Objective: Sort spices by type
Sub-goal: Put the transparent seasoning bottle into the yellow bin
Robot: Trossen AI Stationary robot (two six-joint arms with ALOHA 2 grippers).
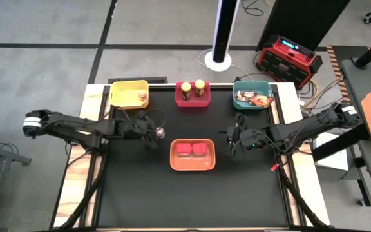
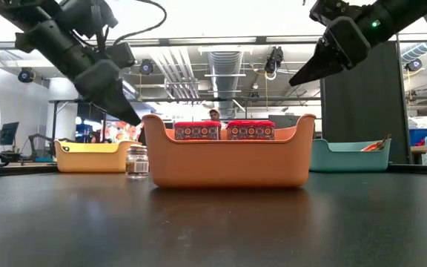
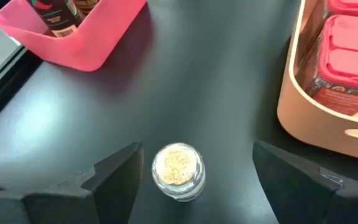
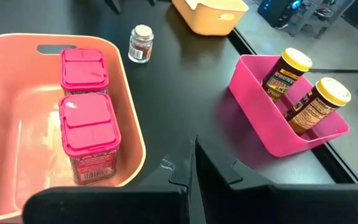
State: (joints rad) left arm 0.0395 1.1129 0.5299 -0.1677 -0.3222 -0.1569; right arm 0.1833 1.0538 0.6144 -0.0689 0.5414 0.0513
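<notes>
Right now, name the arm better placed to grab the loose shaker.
Left. Its open claw already straddles the shaker on the table, while the right claw is shut beyond the orange tray.

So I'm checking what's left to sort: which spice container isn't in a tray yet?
The small clear shaker, standing on the bare black table between the open left gripper's fingers. The jars, red tubs and packets already sit in trays.

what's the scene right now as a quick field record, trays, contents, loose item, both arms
orange tray: two red tubs
red tray: two yellow-lidded jars
teal tray: printed packets
yellow tray: one small item, unclear
loose item: clear shaker, upright on the black table, left of the orange tray
left gripper: fingers open, either side of the shaker
right gripper: fingers shut, empty, right of the orange tray
</notes>
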